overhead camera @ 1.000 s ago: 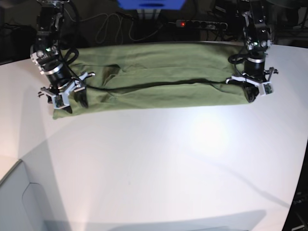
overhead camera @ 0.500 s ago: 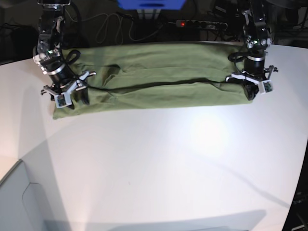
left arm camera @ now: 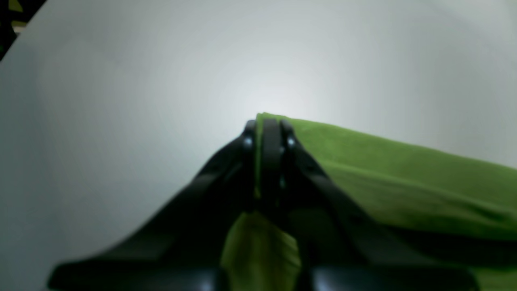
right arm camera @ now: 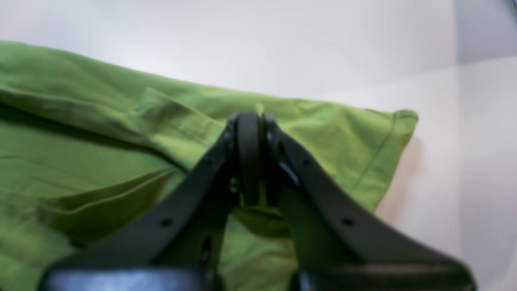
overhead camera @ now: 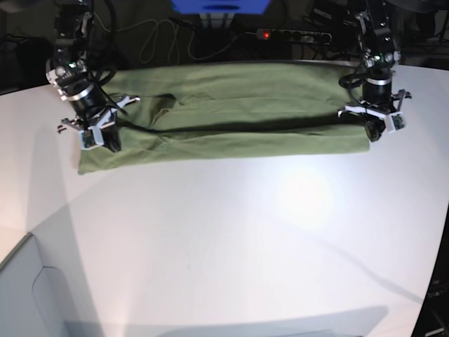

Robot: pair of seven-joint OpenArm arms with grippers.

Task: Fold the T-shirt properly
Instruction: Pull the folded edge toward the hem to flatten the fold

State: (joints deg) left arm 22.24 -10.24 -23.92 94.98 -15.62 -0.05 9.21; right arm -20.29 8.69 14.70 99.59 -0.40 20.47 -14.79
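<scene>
The olive-green T-shirt (overhead camera: 231,105) lies as a long folded band across the far part of the white table (overhead camera: 231,239). My left gripper (overhead camera: 372,133) stands at its right end in the base view. In the left wrist view that left gripper (left arm camera: 268,121) is shut on a corner of the shirt (left arm camera: 404,182). My right gripper (overhead camera: 106,142) stands at the shirt's left end. In the right wrist view that right gripper (right arm camera: 250,117) is shut on a fold of the fabric (right arm camera: 101,133), near a hemmed corner.
A power strip (overhead camera: 295,34) and cables lie behind the table's far edge, beside a blue object (overhead camera: 221,5). A grey panel (overhead camera: 35,295) sits at the front left corner.
Both grippers have moved toward the far side of the table. The right one has gone from open to shut on the shirt. The front flap has lifted, and the shadow under it has widened.
</scene>
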